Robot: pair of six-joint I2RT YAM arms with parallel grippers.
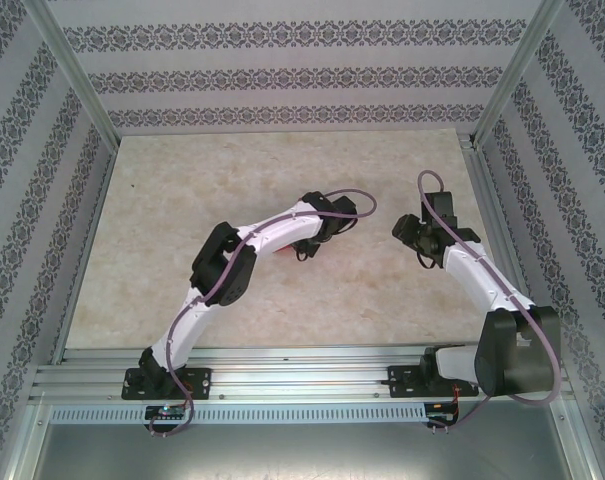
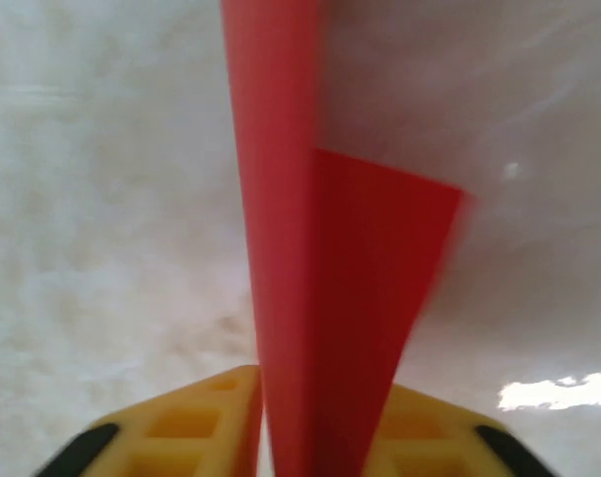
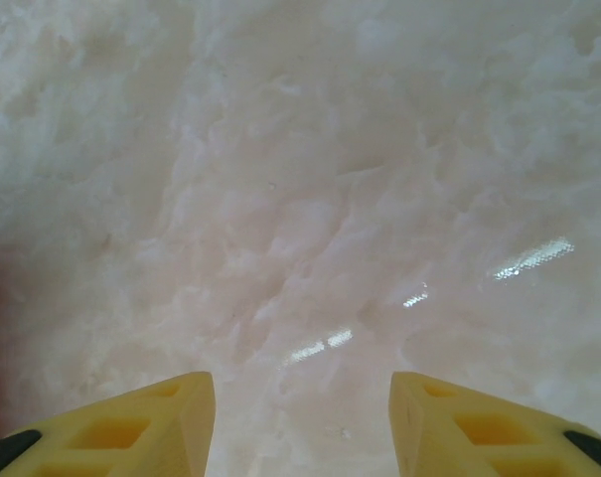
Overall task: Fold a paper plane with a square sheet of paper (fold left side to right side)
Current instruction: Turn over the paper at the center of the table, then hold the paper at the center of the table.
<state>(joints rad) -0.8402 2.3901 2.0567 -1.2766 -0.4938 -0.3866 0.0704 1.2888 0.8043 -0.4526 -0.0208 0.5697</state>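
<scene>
Paper plane (image 2: 325, 298) cropped at top and bottom of the left wrist view, tip out of frame, right edge smeared with blur. From above, almost wholly hidden beneath the left arm (image 1: 252, 245), a mere red sliver showing. Left end effector (image 1: 304, 248) there too tucked under to read. Right end effector (image 3: 302, 417) fingers clipped by the lower edge.

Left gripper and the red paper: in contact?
Touching. Left wrist view: the folded red paper runs between the left gripper's yellow fingers, the right one against it, a thin gap at the left one.
</scene>
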